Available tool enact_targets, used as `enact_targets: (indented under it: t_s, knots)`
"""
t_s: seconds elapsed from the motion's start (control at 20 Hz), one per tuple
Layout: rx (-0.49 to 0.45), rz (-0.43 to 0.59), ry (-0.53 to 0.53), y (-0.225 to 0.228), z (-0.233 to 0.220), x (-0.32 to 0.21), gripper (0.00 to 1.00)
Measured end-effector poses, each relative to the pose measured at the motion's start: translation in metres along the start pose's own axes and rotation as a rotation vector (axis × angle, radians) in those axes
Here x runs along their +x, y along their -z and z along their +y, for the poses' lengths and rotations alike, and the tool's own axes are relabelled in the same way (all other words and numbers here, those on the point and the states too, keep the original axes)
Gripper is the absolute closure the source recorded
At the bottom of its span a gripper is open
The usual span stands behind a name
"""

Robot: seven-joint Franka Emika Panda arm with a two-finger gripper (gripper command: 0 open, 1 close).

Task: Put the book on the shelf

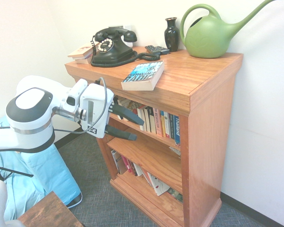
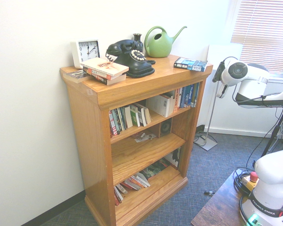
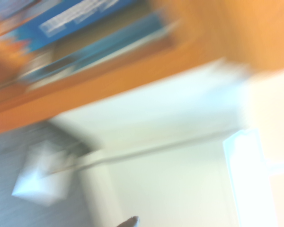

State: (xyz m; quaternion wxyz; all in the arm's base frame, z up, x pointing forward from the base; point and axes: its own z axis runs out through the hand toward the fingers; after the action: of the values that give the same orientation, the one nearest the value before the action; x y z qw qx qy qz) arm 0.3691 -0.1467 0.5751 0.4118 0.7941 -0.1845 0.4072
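- The book [image 1: 143, 76], a thick paperback reading "DARWIN'S RADIO", lies flat on the top surface [image 1: 199, 71] of the wooden bookcase, near its front edge.
- The gripper [image 1: 128, 126] is in front of the bookcase, its jaws spread apart with nothing between them.
- The shelf [image 2: 153, 117], the upper board inside the bookcase, holds a row of paperbacks [image 2: 127, 118], some upright and some leaning; the blue "Thailand" spine [image 1: 177, 130] stands among them.
- The middle board [image 2: 148, 154] carries a dark speaker-like object [image 2: 165, 127] at its back.
- The bottom compartment [image 2: 151, 192] contains leaning books [image 2: 132, 182].
- On the top surface, the black rotary telephone [image 2: 132, 59] stands between the book and a small stack of pale books [image 2: 104, 69].
- A white clock [image 2: 86, 52] stands behind that stack.
- A dark vase [image 1: 171, 34] stands beside the green watering can [image 1: 209, 37], with a remote [image 1: 157, 49] near the vase.
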Motion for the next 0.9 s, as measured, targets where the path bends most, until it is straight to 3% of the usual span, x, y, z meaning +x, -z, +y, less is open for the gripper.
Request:
enact_targets:
  t_s: [0.4, 0.85, 0.9]
  knots:
    - [0.013, 0.166, 0.064, 0.011, -0.042, 0.048, 0.0]
    - [0.008, 0.194, 0.079, 0.009, -0.059, 0.073, 0.0]
    - [0.008, 0.192, 0.083, 0.007, -0.062, 0.074, 1.0]
